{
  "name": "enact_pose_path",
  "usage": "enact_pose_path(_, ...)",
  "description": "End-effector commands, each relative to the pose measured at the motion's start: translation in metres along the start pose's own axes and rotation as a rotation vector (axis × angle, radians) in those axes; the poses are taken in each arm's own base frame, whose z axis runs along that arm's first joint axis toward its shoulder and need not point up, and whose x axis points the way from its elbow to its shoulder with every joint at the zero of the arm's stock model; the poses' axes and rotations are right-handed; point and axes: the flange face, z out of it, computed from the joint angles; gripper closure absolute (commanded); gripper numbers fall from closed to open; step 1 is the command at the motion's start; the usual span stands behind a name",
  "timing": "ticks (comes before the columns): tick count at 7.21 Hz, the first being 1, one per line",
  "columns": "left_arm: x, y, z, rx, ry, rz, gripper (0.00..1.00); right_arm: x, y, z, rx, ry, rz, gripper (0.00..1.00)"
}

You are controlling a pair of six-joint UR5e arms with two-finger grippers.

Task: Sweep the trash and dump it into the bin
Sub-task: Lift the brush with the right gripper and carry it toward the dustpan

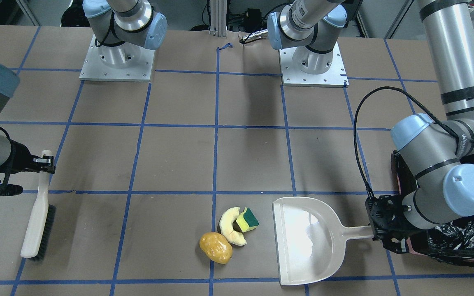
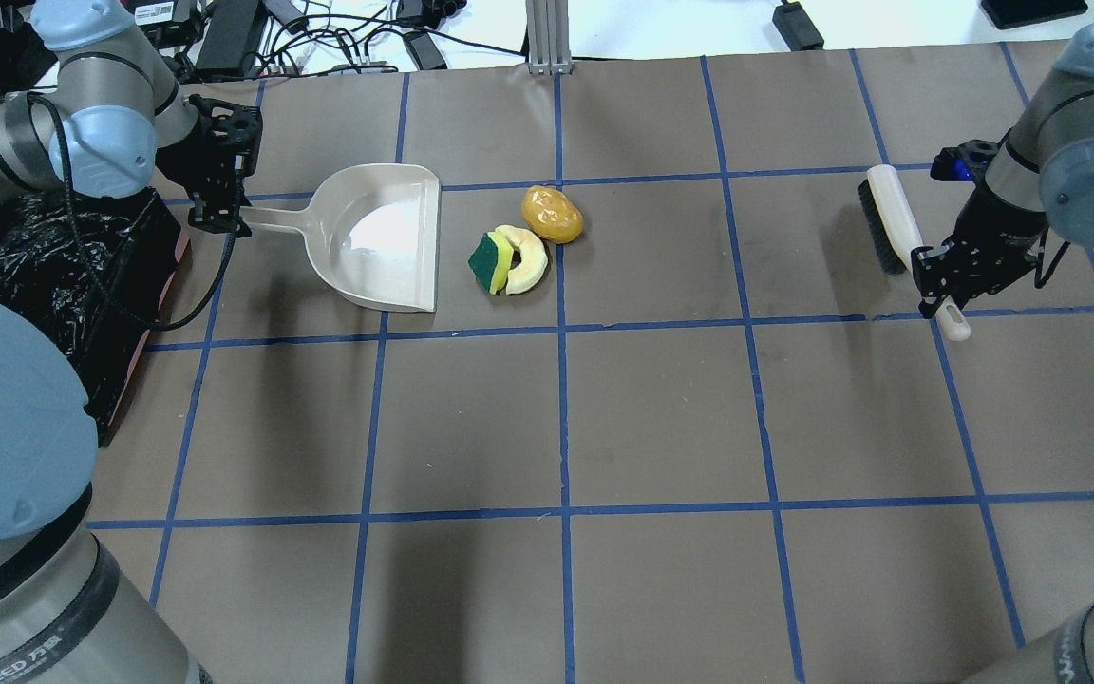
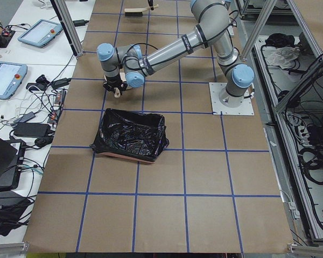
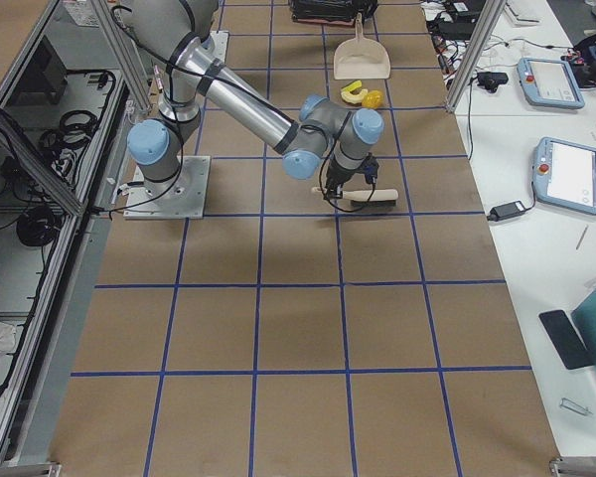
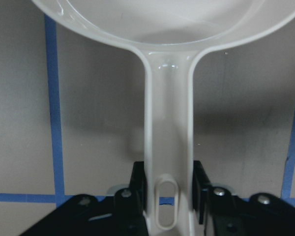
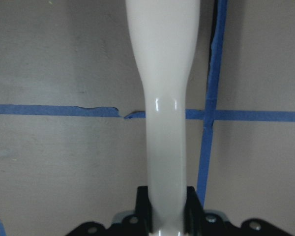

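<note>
Overhead exterior: left hand [image 2: 232,220] clamps dustpan [image 2: 386,237] handle, right hand [image 2: 938,290] clamps brush [image 2: 889,223] handle; trash [image 2: 523,258] appears light, lump [image 2: 552,214] likely rolls.

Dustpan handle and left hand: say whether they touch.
Touching. Left wrist view: the left hand clamps the dustpan handle from both sides, no gap.

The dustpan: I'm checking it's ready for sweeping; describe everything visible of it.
The dustpan is cream, glossy plastic, with a shallow scoop, raised rim and a straight handle with a slotted hole at its end. It is empty and is held with its handle raised off the table. The left end effector is shut on the handle's end. The pan's open lip faces the sponge piece, close but apart.
</note>
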Motion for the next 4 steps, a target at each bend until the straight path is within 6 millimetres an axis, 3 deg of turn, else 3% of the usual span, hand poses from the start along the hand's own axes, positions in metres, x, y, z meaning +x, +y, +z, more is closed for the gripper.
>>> enact_pose_path(1, 0.000, -0.002, 0.002, 0.002, 0.003, 0.003, 0.86, -0.056, -0.010, -0.013, 0.021, 0.022, -0.002, 1.00)
enact_pose_path(4, 0.000, -0.008, 0.005, 0.003, 0.008, 0.004, 0.86, -0.160, -0.017, -0.013, 0.045, -0.019, 0.024, 1.00)
